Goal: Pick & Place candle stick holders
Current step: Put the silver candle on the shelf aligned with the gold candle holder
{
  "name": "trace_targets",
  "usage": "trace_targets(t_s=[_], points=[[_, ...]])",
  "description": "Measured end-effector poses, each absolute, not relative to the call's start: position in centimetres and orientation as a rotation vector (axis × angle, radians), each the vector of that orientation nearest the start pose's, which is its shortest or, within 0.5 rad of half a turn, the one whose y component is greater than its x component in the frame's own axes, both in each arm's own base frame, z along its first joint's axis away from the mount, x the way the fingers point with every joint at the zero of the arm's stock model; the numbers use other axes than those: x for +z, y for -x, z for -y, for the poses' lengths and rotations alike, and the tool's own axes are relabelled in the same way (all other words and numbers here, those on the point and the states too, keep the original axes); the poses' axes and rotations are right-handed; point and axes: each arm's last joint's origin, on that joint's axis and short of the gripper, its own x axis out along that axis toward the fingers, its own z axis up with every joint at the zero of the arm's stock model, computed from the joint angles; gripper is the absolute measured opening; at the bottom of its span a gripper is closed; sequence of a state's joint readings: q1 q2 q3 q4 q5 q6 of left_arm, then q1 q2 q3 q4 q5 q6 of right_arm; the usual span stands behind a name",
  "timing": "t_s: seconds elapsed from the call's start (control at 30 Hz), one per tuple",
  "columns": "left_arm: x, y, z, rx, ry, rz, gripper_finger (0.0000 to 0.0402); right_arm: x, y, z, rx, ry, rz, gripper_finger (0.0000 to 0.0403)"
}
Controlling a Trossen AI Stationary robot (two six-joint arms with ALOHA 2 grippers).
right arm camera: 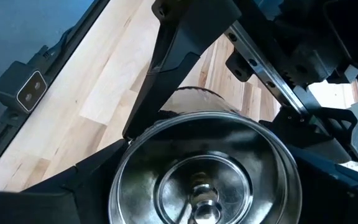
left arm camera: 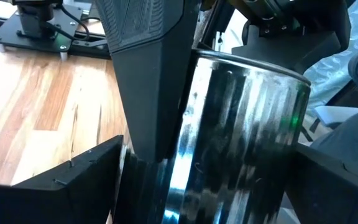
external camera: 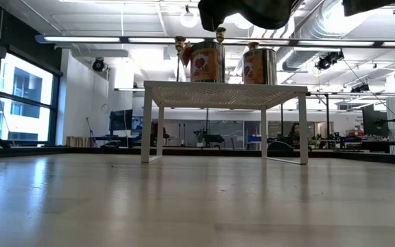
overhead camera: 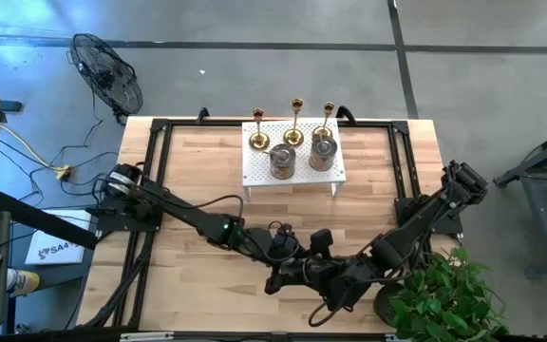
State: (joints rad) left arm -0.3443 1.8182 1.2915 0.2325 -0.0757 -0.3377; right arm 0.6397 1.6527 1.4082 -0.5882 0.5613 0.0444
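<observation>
wood table (overhead camera: pixel 198 180) | white rack (external camera: pixel 221 92) | office room behind, ceiling lights

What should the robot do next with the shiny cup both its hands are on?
Probably one gripper should ease open, so that only the other has the silvery holder. The left gripper and the right gripper both seem closed around it above the table's front. I cannot tell which one is giving it away. Two similar holders already stand on the white rack.
</observation>
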Motion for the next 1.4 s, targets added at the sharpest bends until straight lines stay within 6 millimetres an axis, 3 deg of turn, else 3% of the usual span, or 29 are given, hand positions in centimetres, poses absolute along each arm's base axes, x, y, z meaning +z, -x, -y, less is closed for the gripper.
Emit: trace_targets(t_s=[0.5,0.67,0.87,1.0,1.23,1.4], points=[[26.0,-39.5,13.9,-0.209,0.258,-0.33,0.0366,29.6,-29.5,-19.8,0.061,0.438,-0.703,0.0346],[26.1,-39.7,13.6,-0.191,0.275,-0.316,0.0365,29.8,-29.3,-20.1,0.058,0.474,-0.688,0.0386],[26.1,-39.7,13.5,-0.172,0.264,-0.313,0.0364,29.9,-28.6,-20.8,0.054,0.548,-0.678,0.0367],[26.1,-39.7,13.6,-0.176,0.26,-0.317,0.0362,30.7,-27.2,-21.3,0.035,0.574,-0.652,0.0369],[26.1,-39.7,13.5,-0.123,0.244,-0.311,0.0362,33.7,-23.1,-22.5,-0.004,0.558,-0.517,0.0372],[27.6,-38.9,13.0,-0.045,0.205,-0.266,0.0362,35.7,-20.0,-23.1,-0.021,0.494,-0.419,0.0373]])
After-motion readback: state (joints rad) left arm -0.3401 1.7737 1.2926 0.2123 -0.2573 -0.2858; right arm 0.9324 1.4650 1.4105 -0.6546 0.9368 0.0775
